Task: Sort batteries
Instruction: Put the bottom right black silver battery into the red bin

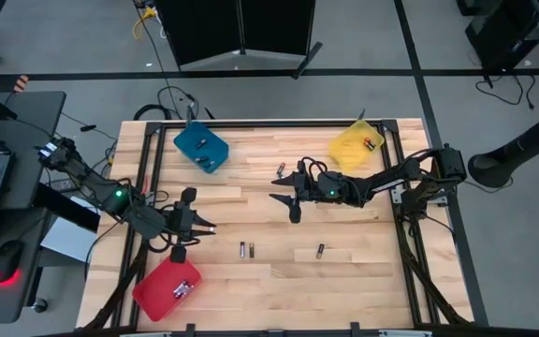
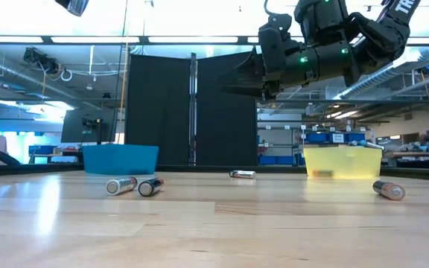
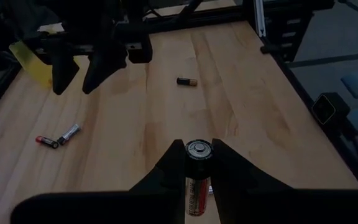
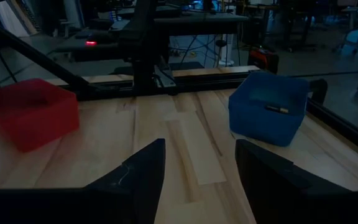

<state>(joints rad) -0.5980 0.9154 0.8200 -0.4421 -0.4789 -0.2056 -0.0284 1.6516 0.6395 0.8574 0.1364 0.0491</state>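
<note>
Batteries (image 1: 246,250): five loose on table, three trays.

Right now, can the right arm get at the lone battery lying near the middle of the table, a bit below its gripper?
Probably yes. The right gripper is open, empty and raised over bare wood, and the lone battery lies apart from the other cells with nothing around it. The left gripper, shut on a battery, is well off to the side.

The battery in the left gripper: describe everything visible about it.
The battery is a dark cylindrical cell with a silvery metal end cap and a red-and-white label lower on its body. It sits clamped between the left gripper's two dark fingers, cap end pointing up, above the wooden table, near the red tray.
</note>
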